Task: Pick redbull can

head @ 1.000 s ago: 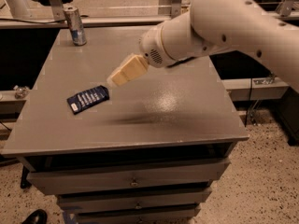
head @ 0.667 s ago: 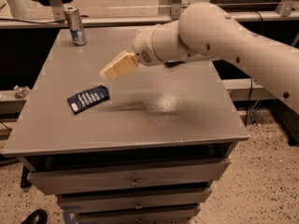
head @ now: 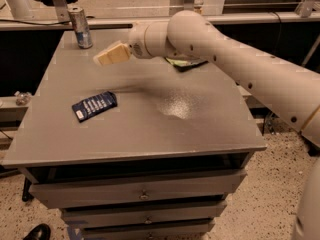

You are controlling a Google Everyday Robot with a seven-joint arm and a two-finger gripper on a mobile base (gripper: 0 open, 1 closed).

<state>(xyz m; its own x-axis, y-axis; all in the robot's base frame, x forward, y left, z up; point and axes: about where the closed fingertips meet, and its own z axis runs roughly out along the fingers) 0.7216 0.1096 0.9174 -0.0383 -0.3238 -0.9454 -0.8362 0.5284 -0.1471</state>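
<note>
Fingers [head: 111,54] of the gripper [head: 99,60] are wide open, though seen edge-on they look like one pale, tapered wedge, with nothing held in them. From the single camera view, that wedge hangs above the grey table [head: 215,129] towards its far left corner, tips pointing left and a little down. It is clear of the tabletop, and a soft smear of shadow lies on the surface beneath it.

The redbull can [head: 80,28] stands upright right at the far left corner, close to the far edge, silver top up and blue patches on its side. It is near the fingertips but apart from them, a bit farther left and farther back, and nothing touches it.

A flat dark blue packet [head: 94,105] lies on the tabletop nearer the left edge, about halfway between the far and near edges, turned at a slant. It sits well forward of the can and below the gripper.

The thick white arm [head: 235,69] comes in from the right side and crosses over the far right part of the table. Under its rounded wrist joint, a bit of green bag [head: 186,63] shows on the tabletop by the far edge; most of it is hidden by the arm.

A bright patch of glare sits near the middle of the tabletop. Below the near edge, the front shows stacked drawers [head: 144,195].
</note>
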